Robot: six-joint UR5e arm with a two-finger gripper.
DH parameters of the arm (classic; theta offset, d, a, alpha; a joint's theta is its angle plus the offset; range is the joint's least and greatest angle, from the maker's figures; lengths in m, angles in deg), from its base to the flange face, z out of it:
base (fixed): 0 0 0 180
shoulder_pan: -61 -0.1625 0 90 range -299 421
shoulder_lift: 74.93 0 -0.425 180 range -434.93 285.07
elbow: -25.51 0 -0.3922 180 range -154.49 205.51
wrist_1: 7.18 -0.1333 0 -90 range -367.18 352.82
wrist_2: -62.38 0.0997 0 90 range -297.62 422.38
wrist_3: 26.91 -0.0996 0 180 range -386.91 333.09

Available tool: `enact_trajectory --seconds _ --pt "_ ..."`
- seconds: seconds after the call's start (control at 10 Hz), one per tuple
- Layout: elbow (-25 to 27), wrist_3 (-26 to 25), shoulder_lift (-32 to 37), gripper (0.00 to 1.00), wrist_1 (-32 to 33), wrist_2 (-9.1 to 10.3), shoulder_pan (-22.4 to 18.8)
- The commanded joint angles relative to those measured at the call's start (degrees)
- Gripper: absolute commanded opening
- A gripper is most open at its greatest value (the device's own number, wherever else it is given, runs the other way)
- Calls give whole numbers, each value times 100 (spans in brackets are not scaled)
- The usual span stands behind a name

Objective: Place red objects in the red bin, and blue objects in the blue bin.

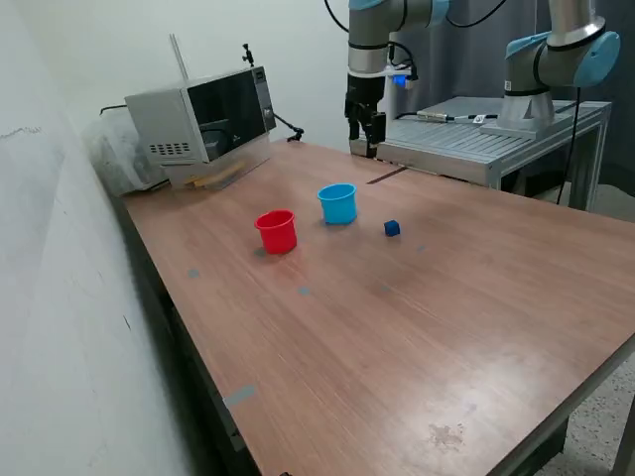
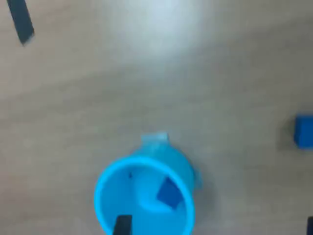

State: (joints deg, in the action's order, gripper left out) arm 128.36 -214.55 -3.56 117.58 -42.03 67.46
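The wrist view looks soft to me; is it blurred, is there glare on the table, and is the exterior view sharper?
Wrist view: blurred throughout; the light blue cup, the dark blue cube inside it and the second blue cube all have soft edges, and a pale glare patch lies on the table. Exterior view: much sharper, evenly lit, with only a faint shadow beside the red cup.

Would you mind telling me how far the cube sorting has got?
One blue cube already lies inside the light blue cup. Nothing looks in hand: the tool hangs high over the back of the table. A second blue cube sits on the table beside that cup. The red cup's contents aren't visible.
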Motion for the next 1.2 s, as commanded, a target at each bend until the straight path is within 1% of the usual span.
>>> enact_trajectory --seconds 0.0,0.1,0.2,0.3,0.4,0.5,0.6,0.8,0.9,1.1 --pt "833 -52 702 100 48 -17 -22" --pt "824 -61 712 100 66 0 -40" --pt "798 -79 712 100 110 18 -188" --pt "789 -166 703 100 276 114 -302" --pt "798 -271 642 100 408 436 -408" --pt "833 -272 511 100 470 814 -479" --pt "850 -272 371 100 593 922 -523" --pt "851 -272 81 100 804 949 -576" --pt "842 -272 27 100 831 993 -567" --pt "815 -272 -253 100 892 1020 -576"
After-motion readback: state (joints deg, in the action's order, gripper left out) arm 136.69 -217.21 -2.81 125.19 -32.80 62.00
